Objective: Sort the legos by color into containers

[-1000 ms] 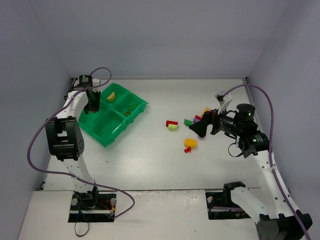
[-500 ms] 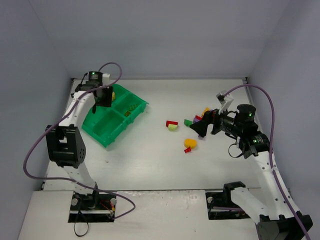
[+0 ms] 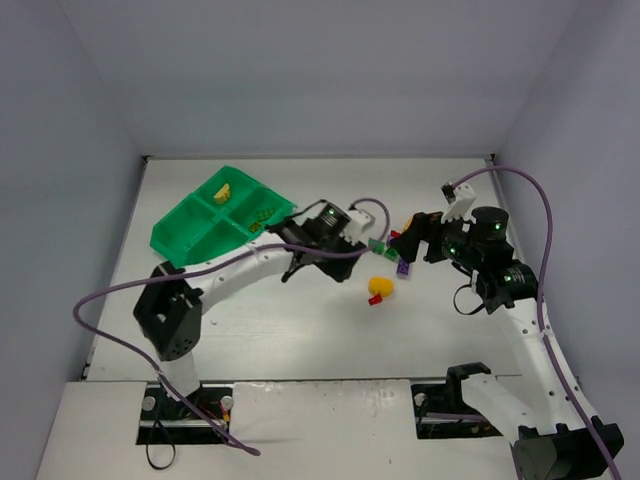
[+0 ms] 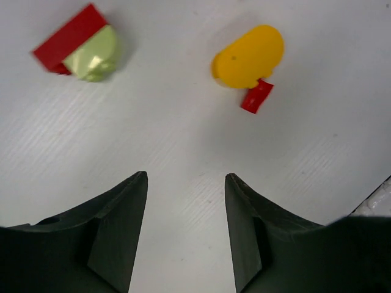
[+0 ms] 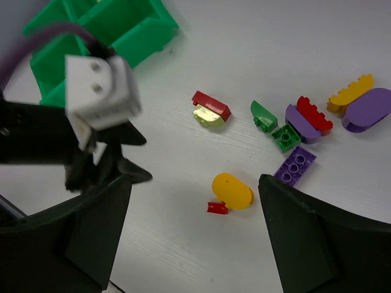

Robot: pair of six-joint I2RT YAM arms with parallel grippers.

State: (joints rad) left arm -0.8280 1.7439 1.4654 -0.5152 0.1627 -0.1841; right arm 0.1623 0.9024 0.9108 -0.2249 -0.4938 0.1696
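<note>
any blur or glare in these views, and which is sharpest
Left wrist: the red brick and lime piece look smeared, with a glare spot on the lime piece. Right wrist: the white block on the left arm is blurred, the yellow piece sharper. Top external: sharpest, evenly lit, soft shadows only.

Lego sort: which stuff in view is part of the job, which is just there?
Job: green tray; yellow lego already in it; loose red-and-lime pair; yellow rounded piece; small red brick; purple flat brick; left hand, right hand, both open.
Just there: purple cable; table.
</note>
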